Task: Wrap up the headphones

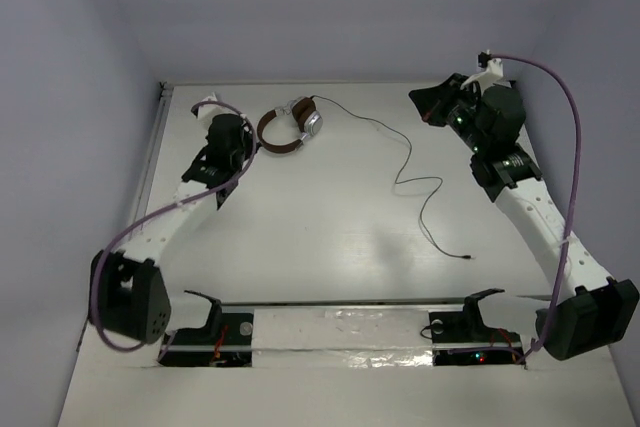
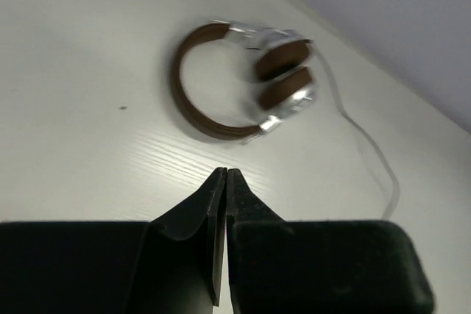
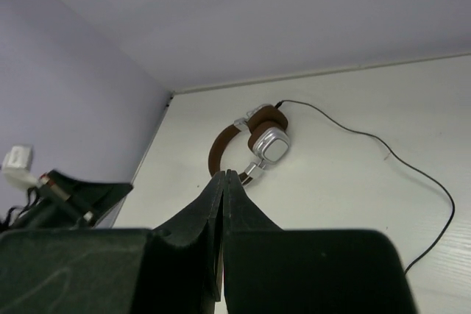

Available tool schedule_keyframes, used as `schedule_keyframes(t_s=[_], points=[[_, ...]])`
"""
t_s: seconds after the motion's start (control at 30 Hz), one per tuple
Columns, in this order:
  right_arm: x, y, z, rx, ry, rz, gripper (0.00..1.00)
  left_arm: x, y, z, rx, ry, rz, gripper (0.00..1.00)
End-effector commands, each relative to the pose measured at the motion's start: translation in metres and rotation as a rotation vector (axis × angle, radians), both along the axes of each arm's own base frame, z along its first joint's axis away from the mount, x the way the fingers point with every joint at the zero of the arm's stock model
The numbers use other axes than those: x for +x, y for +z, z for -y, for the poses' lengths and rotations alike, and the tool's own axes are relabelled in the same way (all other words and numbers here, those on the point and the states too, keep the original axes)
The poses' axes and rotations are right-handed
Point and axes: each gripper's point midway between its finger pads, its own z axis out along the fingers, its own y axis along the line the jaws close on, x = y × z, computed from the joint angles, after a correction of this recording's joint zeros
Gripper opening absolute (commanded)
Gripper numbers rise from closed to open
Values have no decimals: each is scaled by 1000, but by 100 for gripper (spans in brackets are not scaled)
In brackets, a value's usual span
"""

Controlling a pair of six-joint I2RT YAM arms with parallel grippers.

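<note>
Currently the headphones (image 1: 291, 128) lie flat on the white desk (image 1: 330, 247), far and left of centre. The brown headband bows out to the left and the two silver ear cups are folded together at its right end, so the long axis runs roughly left to right. A thin black cable (image 1: 385, 129) leaves the cups and snakes right and nearward in loose bends, well out across the open desk, ending in a small plug (image 1: 470, 259). The left gripper (image 1: 246, 145) hovers well above the desk, short of the headband, pressed together and holding nothing. The right gripper (image 1: 428, 104) is well apart at the far right, beyond the cable, its tips likewise pressed together and empty. Purple robot cables (image 1: 575, 147) loop along both arms.
</note>
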Motion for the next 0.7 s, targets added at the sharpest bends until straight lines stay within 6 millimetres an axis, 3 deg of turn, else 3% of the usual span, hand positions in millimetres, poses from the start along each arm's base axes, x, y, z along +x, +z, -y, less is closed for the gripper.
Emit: schedule_keyframes(t_s=[0.0,0.07,0.17,0.2,0.3,0.67], points=[[0,18,-7,-26,-13,49,0,30,-23,-31,116,199,-84,3],[-2,11,-13,-27,4,36,0,38,-42,-29,147,201,-144,14],[-8,7,-28,-30,52,30,25,59,-63,-23,176,194,-190,33],[-9,2,-31,-35,61,25,43,71,-70,-18,181,190,-209,36],[-17,-6,-43,-52,97,19,56,89,-83,-10,197,173,-244,45],[-29,-30,-59,-77,158,-10,57,124,-127,-4,261,160,-366,48]])
